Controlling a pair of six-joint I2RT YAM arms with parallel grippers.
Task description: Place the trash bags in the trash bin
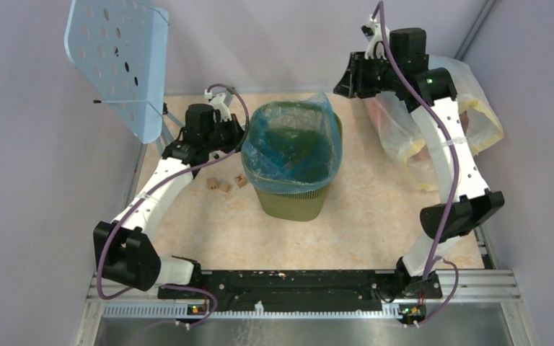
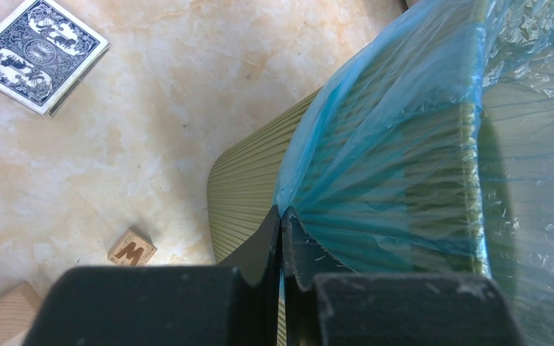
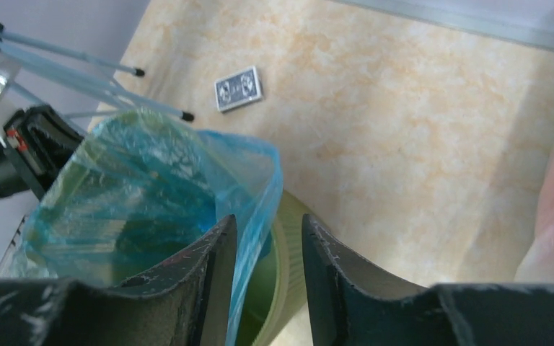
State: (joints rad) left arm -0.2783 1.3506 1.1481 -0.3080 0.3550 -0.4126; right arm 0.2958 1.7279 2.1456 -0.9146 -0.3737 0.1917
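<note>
The olive-green trash bin [image 1: 292, 202] stands mid-table. The light-blue trash bag [image 1: 292, 140] lines it, its edge folded over the rim on the left and front and standing up in a peak at the back right. My left gripper [image 1: 239, 140] is at the bin's left side, shut on the bag's edge [image 2: 404, 144] just outside the bin wall [image 2: 249, 180]. My right gripper [image 1: 343, 88] hovers over the back right corner. In the right wrist view it [image 3: 268, 231] is open, with the bag's raised edge [image 3: 256, 187] and the bin rim [image 3: 288, 252] between the jaws.
A yellowish-clear stuffed bag [image 1: 440, 122] lies at the back right under the right arm. Small wooden blocks [image 1: 223, 184] sit left of the bin. A playing-card deck [image 3: 238, 88] lies behind it. A light-blue perforated panel [image 1: 119, 58] on thin legs stands at the back left.
</note>
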